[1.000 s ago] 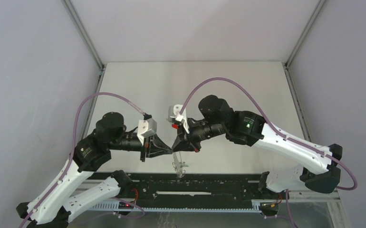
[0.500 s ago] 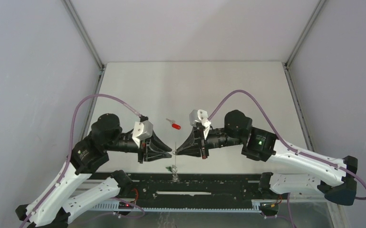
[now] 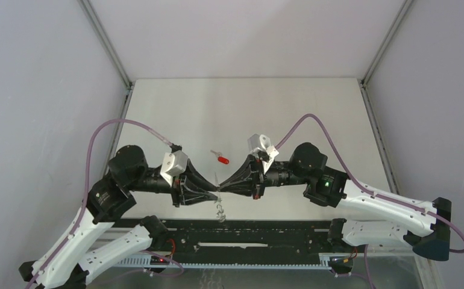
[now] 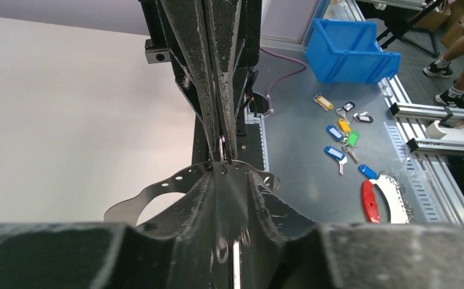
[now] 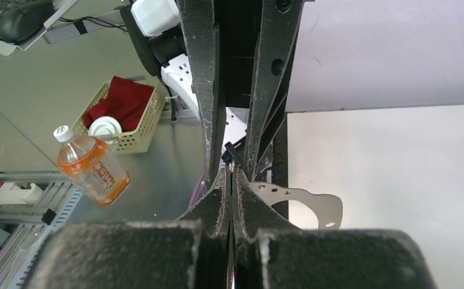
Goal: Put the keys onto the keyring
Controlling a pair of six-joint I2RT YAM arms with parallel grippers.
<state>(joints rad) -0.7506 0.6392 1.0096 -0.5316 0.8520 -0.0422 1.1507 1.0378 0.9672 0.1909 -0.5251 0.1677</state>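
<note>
The left pincer (image 3: 213, 192) has parted, the right pincer (image 3: 222, 189) clamped the keyring (image 3: 220, 208).

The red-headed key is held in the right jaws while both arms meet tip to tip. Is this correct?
No. The red-headed key lies loose on the table, held by nothing; the top external view shows it. The rest is right.

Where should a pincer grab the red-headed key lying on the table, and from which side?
I'd take the red key by its plastic head, from straight above: it lies flat on the table and the head is its widest part.
</note>
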